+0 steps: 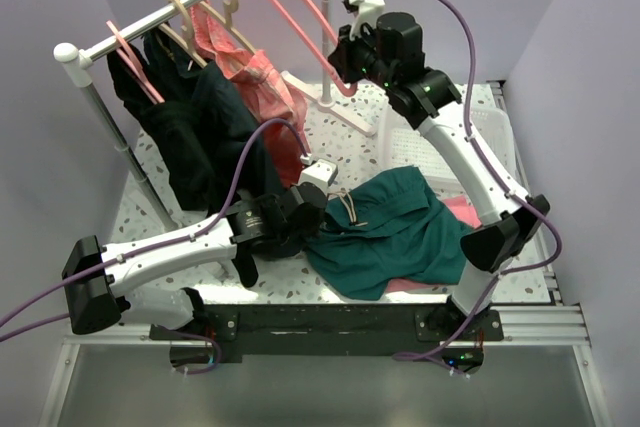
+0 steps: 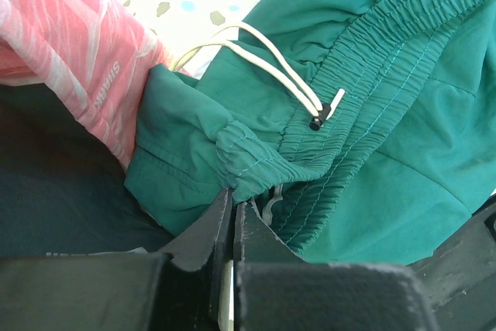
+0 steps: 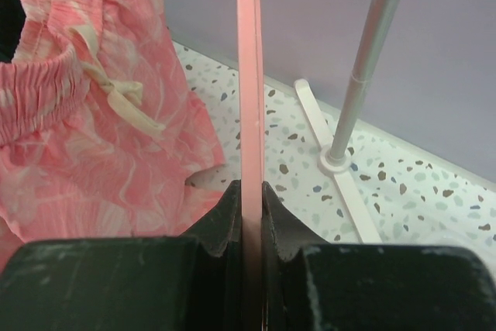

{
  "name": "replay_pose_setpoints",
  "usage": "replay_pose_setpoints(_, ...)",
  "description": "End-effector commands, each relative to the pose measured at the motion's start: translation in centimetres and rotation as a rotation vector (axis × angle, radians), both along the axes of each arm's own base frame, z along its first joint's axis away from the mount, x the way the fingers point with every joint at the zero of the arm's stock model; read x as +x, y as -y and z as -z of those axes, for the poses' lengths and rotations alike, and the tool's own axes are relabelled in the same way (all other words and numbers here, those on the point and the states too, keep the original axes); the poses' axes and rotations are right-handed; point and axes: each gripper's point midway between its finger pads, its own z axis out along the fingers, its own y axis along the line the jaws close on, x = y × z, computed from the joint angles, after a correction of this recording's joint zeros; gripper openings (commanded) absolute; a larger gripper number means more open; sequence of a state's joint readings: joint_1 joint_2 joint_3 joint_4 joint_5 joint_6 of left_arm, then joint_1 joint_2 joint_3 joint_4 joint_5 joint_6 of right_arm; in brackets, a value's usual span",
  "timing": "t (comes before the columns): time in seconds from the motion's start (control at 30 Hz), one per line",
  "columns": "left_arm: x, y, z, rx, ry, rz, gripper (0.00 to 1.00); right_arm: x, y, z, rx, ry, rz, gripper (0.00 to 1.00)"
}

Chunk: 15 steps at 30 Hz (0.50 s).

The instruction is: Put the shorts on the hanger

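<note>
left fingers clamped on the shorts at a waistband fold, next to the drawstring. shorts lie bunched on the surface, front-centre. right fingers pinch the hanger bar, up near the rail, well apart from shorts.

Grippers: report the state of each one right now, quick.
Left gripper: closed, holding the shorts.
Right gripper: closed, holding the hanger.
</note>
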<state>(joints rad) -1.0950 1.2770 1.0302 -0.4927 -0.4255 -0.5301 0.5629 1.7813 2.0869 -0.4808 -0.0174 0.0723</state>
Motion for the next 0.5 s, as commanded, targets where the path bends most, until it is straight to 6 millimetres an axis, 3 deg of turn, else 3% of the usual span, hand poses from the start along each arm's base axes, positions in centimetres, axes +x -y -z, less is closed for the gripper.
replay_pose_setpoints(0.0, 0.6, 0.5, -2.9, -0.053, 0.05, -0.002, 0.0, -2.6, 2.4, -4.4, 0.075, 0.09, 0.053, 0.0)
replay_pose_setpoints(0.07, 0.5, 0.3, -2.9, -0.06, 0.054, -0.002, 0.0, -4.3, 3.9, -5.5, 0.106, 0.092, 0.08, 0.0)
replay_pose_setpoints(0.13, 0.5, 0.1, -3.3, -0.075, 0.065, -0.007, 0.0, -5.3, 5.1, -3.7, 0.116, 0.044, 0.12, 0.0)
replay_pose_setpoints(0.17, 0.5, -0.1, -3.0, -0.07, 0.065, -0.01, 0.0, -7.2, 6.4, -5.2, 0.145, 0.066, 0.132, 0.0)
replay_pose_setpoints(0.2, 0.6, -0.2, -3.1, -0.072, 0.071, -0.022, 0.0, -7.8, 7.4, -3.0, 0.121, 0.018, 0.165, 0.0)
replay_pose_setpoints(0.27, 0.6, -0.5, -2.9, -0.069, 0.073, -0.029, 0.0, -10.0, 8.9, -2.4, 0.141, -0.013, 0.188, 0.0)
replay_pose_setpoints(0.37, 0.5, -1.1, -2.3, -0.038, 0.071, -0.038, 0.0, -15.2, 11.8, -0.4, 0.122, -0.092, 0.189, 0.0)
replay_pose_setpoints(0.4, 0.6, -1.6, -2.1, -0.026, 0.073, -0.059, 0.0, -18.1, 13.6, 0.9, 0.094, -0.139, 0.19, 0.0)
replay_pose_setpoints(0.47, 0.6, -2.1, -1.4, -0.011, 0.066, -0.078, 0.0, -21.6, 15.3, 3.4, 0.069, -0.242, 0.196, 0.0)
